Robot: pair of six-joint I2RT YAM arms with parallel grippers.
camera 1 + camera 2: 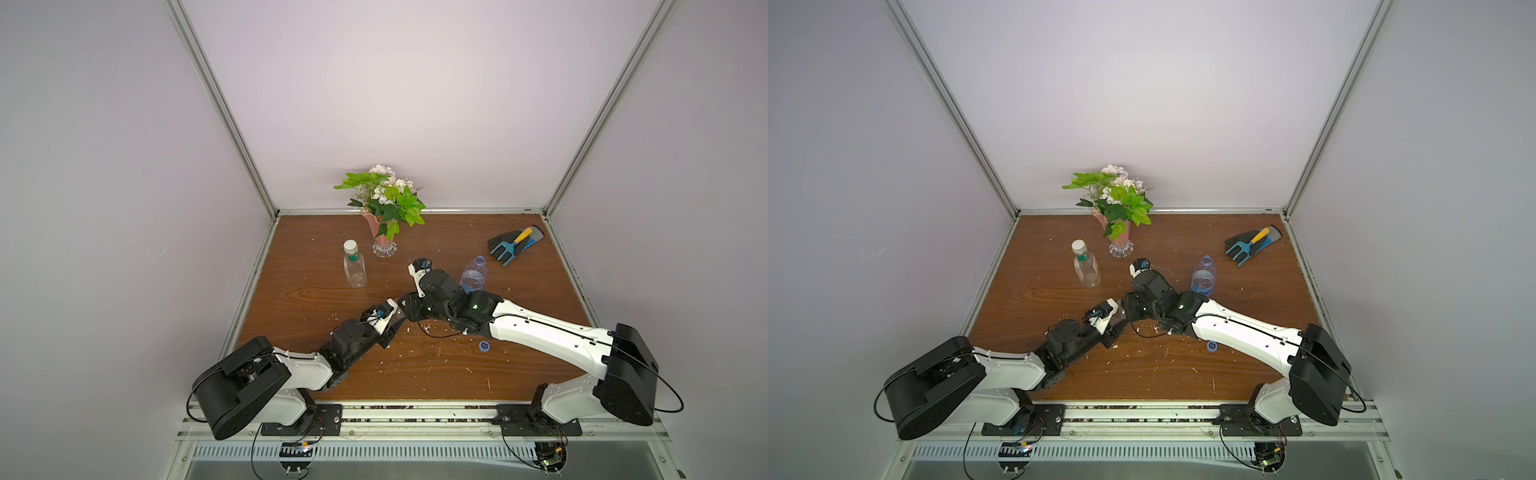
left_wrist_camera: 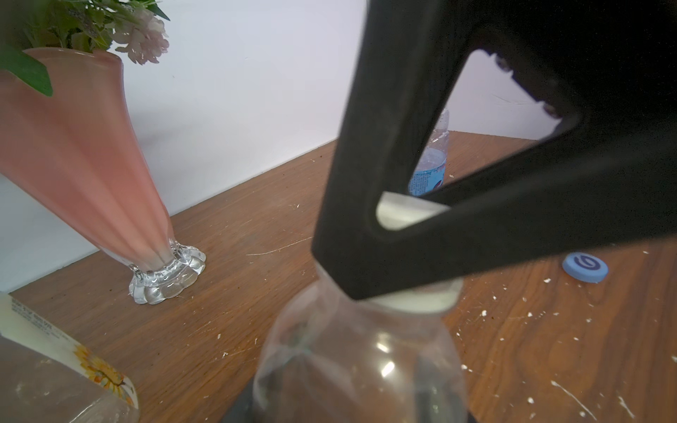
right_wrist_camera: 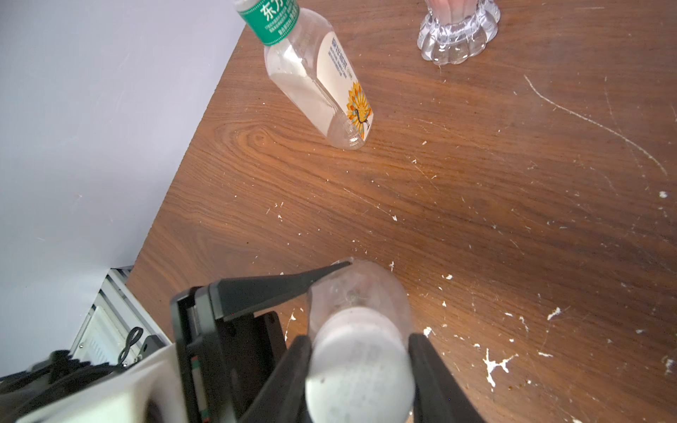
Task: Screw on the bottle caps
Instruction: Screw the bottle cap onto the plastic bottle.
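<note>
Reaching in from both lower corners, meeting mid-frame. Clamping round bottle (image 2: 359, 351) with left end effector (image 1: 398, 316), pinching white cap (image 3: 361, 377) on its neck with right end effector (image 3: 359, 338). Near right arm: open blue-labelled bottle (image 1: 473, 276), loose blue cap (image 1: 484, 345) on tabletop (image 1: 316, 291).

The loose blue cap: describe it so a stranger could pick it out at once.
On the wooden table, find the right arm's white forearm. The blue cap lies flat just in front of it, nearer the camera; it is the only blue cap, marked with a dark blue swirl, and sits on no bottle.
</note>
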